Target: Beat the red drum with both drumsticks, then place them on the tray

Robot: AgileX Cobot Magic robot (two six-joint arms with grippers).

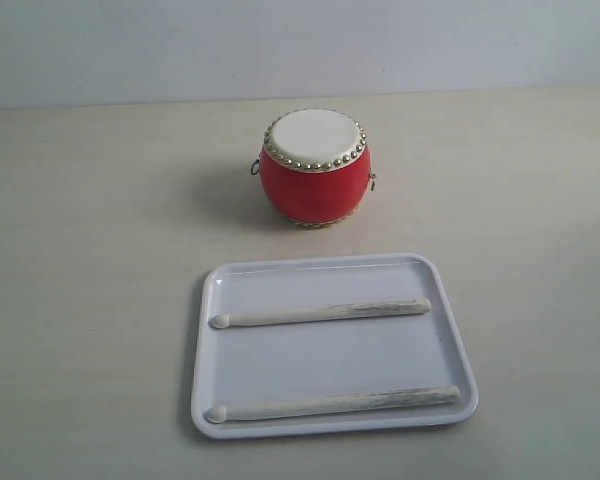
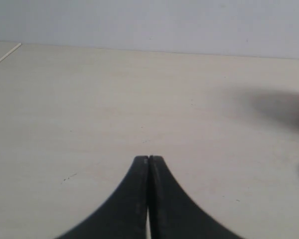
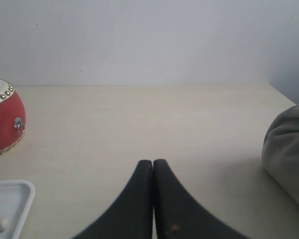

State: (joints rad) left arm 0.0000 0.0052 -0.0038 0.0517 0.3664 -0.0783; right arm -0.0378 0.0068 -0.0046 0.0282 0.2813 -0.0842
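Drumsticks (image 1: 320,313) both flat on the white tray (image 1: 330,358), lying parallel and well apart, rounded tips pointing left in the exterior view. Red drum (image 1: 315,185) stands upright on the table (image 1: 80,250) just behind the tray, not touching it. Left claw (image 2: 148,160) pressed together, holding nothing, over the table. Right claw (image 3: 153,163) together too, and empty.

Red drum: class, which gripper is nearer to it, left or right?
Right, probably. The right gripper, shut, has the red drum ahead and to one side across bare table. The left gripper, shut, sees only table and a shadow; neither touches it.
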